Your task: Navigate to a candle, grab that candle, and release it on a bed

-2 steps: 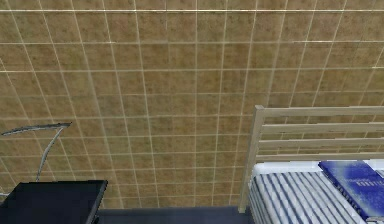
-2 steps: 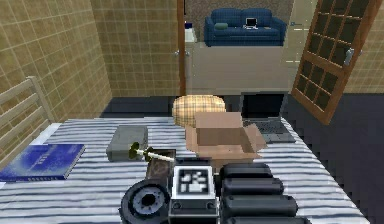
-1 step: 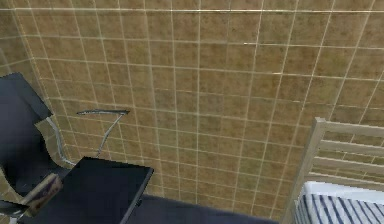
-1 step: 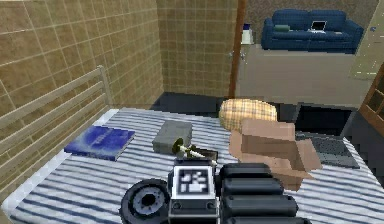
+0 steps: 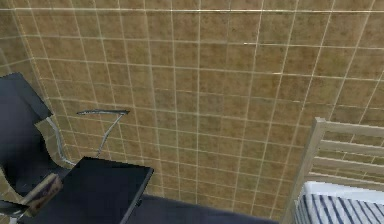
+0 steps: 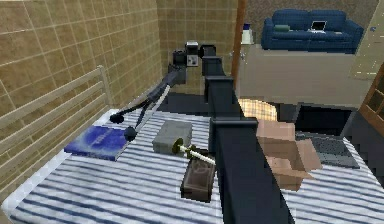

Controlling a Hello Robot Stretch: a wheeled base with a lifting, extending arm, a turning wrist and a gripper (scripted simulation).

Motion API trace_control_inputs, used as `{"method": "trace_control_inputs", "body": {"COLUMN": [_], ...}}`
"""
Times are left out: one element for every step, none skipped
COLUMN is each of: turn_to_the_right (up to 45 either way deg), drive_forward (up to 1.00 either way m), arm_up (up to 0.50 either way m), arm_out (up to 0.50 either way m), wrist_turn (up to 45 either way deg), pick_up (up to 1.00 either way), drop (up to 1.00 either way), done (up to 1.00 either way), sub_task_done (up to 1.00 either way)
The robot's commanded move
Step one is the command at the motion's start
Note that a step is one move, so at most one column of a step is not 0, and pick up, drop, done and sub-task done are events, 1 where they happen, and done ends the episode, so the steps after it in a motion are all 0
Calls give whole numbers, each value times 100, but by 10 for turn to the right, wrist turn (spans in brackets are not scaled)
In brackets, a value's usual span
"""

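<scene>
A bed [image 6: 90, 190] with a blue and white striped cover takes up the arm side view's lower half. Its pale wooden frame [image 5: 340, 150] stands at the forward view's lower right. A small pale stick-like thing with a dark end [image 6: 196, 153], maybe the candle, lies on the cover beside the arm [image 6: 235, 140]. The arm's dark bar runs up over the bed to the gripper [image 6: 183, 60], whose two dark fingers reach back over the bed by the blue book. I cannot tell whether the gripper holds anything.
On the bed lie a blue book [image 6: 97, 140], a grey box [image 6: 172, 135], a dark brown box [image 6: 198, 180] and an open cardboard box [image 6: 290, 155]. A blue sofa [image 6: 312, 32] stands far off. A tiled wall [image 5: 220, 90] and a dark chair [image 5: 30, 140] face me.
</scene>
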Motion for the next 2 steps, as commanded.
{"method": "trace_control_inputs", "body": {"turn_to_the_right": [0, 0], "drive_forward": [0, 0], "arm_up": [0, 0], "arm_out": [0, 0], "wrist_turn": [450, 450], "pick_up": [0, 0], "drop": [0, 0], "done": [0, 0], "sub_task_done": [0, 0]}}
